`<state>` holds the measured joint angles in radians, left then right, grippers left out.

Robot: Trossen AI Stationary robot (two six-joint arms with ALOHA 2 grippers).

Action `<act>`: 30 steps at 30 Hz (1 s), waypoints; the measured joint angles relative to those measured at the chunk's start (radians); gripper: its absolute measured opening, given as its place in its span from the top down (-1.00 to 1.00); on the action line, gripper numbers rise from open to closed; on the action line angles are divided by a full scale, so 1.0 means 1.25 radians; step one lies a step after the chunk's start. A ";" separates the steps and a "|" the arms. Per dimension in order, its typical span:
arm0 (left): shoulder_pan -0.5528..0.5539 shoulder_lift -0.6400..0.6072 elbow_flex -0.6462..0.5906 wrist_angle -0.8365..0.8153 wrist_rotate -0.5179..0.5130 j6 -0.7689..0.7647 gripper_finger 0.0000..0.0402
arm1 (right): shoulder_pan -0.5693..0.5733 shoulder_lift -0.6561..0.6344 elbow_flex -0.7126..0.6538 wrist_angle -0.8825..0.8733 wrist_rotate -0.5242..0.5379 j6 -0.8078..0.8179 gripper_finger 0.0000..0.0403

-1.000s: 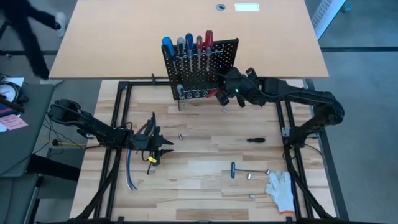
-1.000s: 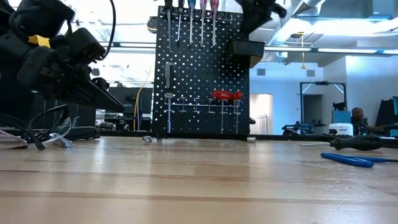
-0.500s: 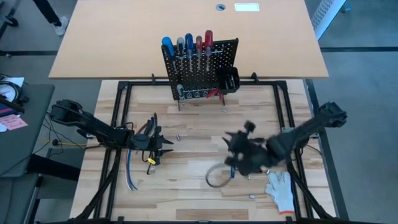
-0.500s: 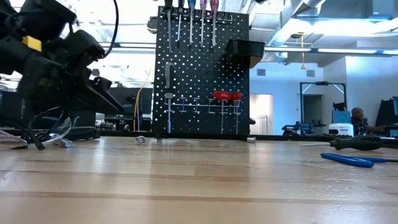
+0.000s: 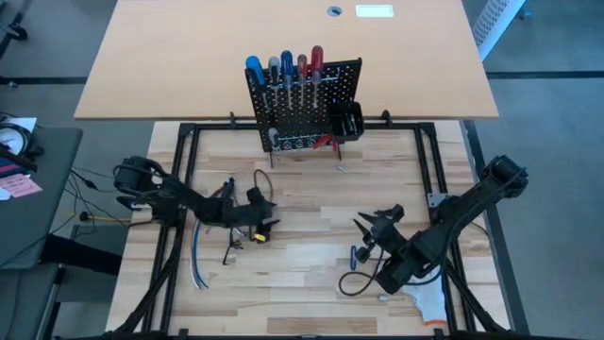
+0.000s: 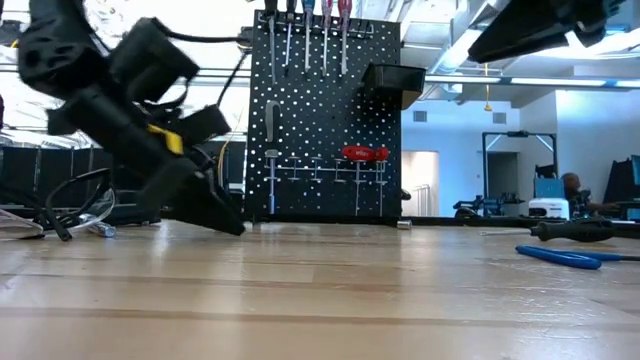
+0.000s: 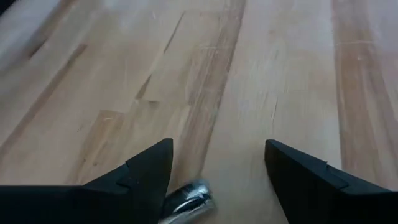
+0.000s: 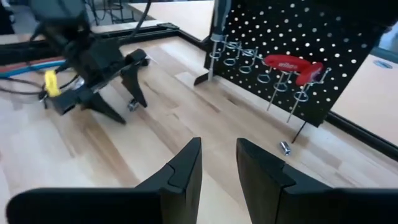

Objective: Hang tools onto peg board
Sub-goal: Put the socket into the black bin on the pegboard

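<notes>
My left gripper (image 5: 267, 219) sits low over the wooden table (image 5: 302, 260), its two dark fingers (image 7: 140, 177) spread wide with nothing between them; a small shiny metal bit (image 7: 185, 198) lies on the wood just beside the inner edge of one finger, and I cannot tell whether they touch. In the low view the same gripper (image 6: 215, 208) tilts down until its tips reach the tabletop in front of the peg board. My right gripper (image 5: 375, 227) hangs above the right half of the table, its fingers (image 8: 180, 169) standing a narrow gap apart and gripping nothing. Close by it a blue-handled key (image 5: 355, 257) lies flat, and in the low view a black-handled screwdriver (image 6: 570, 230) rests near that key's blue shaft. A white glove (image 5: 429, 297) lies near the table's right front corner. The black peg board (image 5: 304, 104) stands upright at the far edge of the table, with five screwdrivers (image 5: 285, 68) hung along its top row, red-handled pliers (image 6: 364, 153) on a lower hook, and a small black bin (image 5: 345, 123) fixed at its right side. A bundle of cables (image 5: 198, 260) trails behind my left arm.
</notes>
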<state>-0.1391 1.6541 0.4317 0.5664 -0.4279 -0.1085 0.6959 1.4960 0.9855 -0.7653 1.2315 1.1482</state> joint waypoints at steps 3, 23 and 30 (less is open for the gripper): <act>-0.010 0.003 0.080 -0.153 -0.027 -0.040 -0.25 | -0.009 0.000 0.000 0.011 0.001 -0.019 0.47; -0.010 -0.077 -0.034 -0.077 -0.181 -0.188 -0.25 | -0.031 0.113 0.000 0.098 0.014 -0.067 0.47; 0.039 -0.045 -0.048 0.028 -0.100 -0.151 -0.25 | -0.043 0.112 0.000 0.101 0.013 -0.067 0.47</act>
<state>-0.0902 1.5972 0.3714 0.6014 -0.5533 -0.2968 0.6422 1.6360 0.9859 -0.6395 1.2480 1.0644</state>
